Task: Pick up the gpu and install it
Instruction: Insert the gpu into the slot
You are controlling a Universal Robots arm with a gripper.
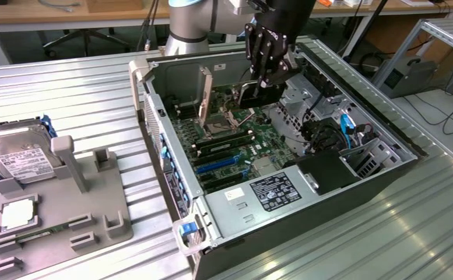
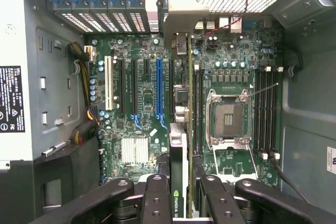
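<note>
The arm [image 1: 187, 26] stands at the far edge of the bench [image 1: 78, 93], behind the open computer case [image 1: 154, 116]. Its black wrist comes down from above, and the pincer [image 1: 267, 79] points almost straight down into the case, with only a small lean.

The pincer [image 2: 181, 192] is about half closed and holds the gpu [image 2: 178, 156] between its fingers [image 2: 157, 192], one finger on each flat face of the card. In the wrist view the card is seen edge-on (a green label shows on its upper edge), and its metal bracket is turned to the rear wall of the case.

In the exterior view the gpu [image 1: 256, 94] hangs under the pincer as a dark plate, inside the case and low over the motherboard [image 1: 234, 154]. It is just beside the processor socket [image 1: 214, 123]. In the wrist view it lies between the blue slot [image 2: 159, 87] and the processor socket [image 2: 228, 114]. I cannot tell if its lower edge touches the motherboard [image 2: 147, 51] or sits in a slot.

The case lies towards the bench's edge at the exterior view's right. Well apart from it, near the edge at the exterior view's left, a grey holder [image 1: 94, 221] carries a hard drive [image 1: 20, 157].
</note>
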